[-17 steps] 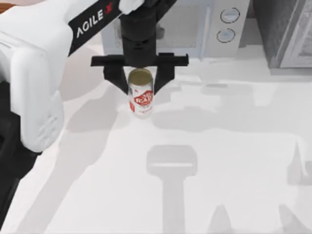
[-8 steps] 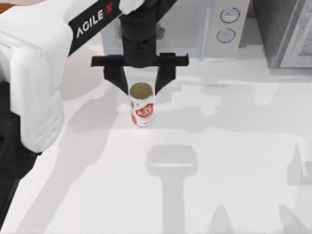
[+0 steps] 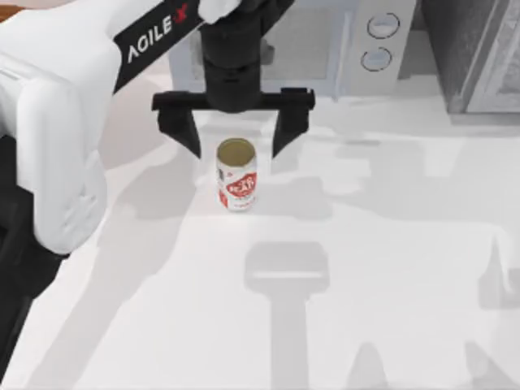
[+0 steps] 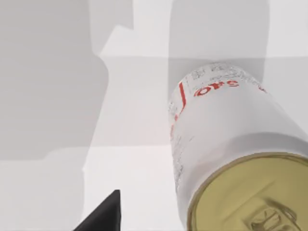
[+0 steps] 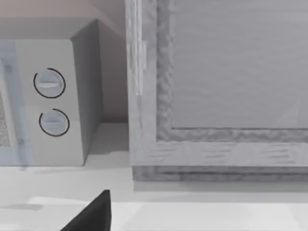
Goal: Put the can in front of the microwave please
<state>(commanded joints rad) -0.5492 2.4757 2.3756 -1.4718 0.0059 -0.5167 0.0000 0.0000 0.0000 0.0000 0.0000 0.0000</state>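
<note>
My left gripper [image 3: 234,136] has just spread wide, freeing the can [image 3: 236,175], which stands upright on the table [image 3: 390,268] before the microwave [image 3: 325,49]; placement looks complete.

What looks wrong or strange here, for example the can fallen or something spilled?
Nothing stands out. The can stands upright on the table in front of the microwave, intact, with no spill. The left hand is open above it, not touching.
</note>
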